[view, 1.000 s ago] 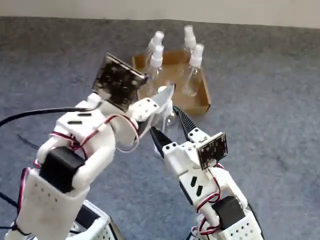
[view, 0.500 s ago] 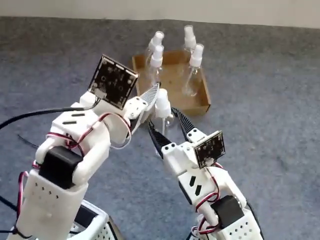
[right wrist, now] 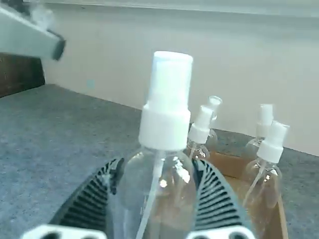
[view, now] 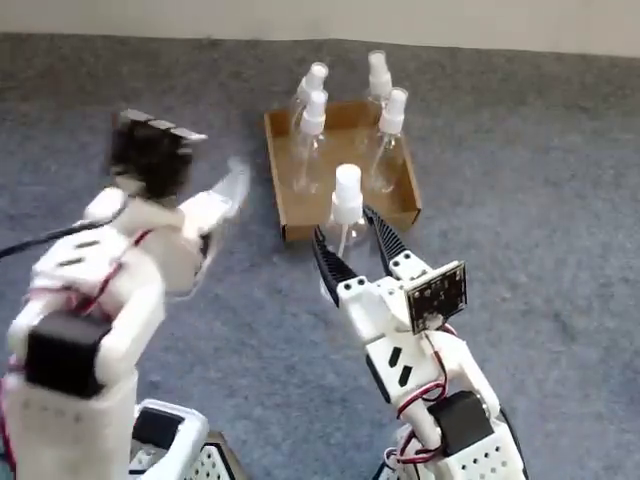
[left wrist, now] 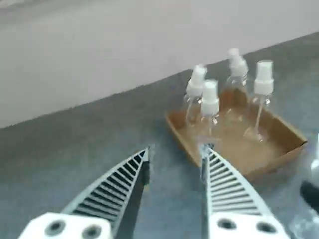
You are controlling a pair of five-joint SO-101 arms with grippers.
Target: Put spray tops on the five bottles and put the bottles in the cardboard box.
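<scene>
box (view: 405, 205) holds four bottles (view: 383, 150); right gripper (view: 345, 225) clasps fifth bottle (view: 347, 200); left gripper (left wrist: 175, 148) spread.

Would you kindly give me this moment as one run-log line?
right gripper: shut on capped bottle | left gripper: open, empty | cardboard box: four bottles inside

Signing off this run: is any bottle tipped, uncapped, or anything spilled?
Nothing stands out. Four clear plastic spray bottles stand upright, white tops on, in the brown cardboard box; the fifth bottle, also topped, is upright in the right gripper.
</scene>
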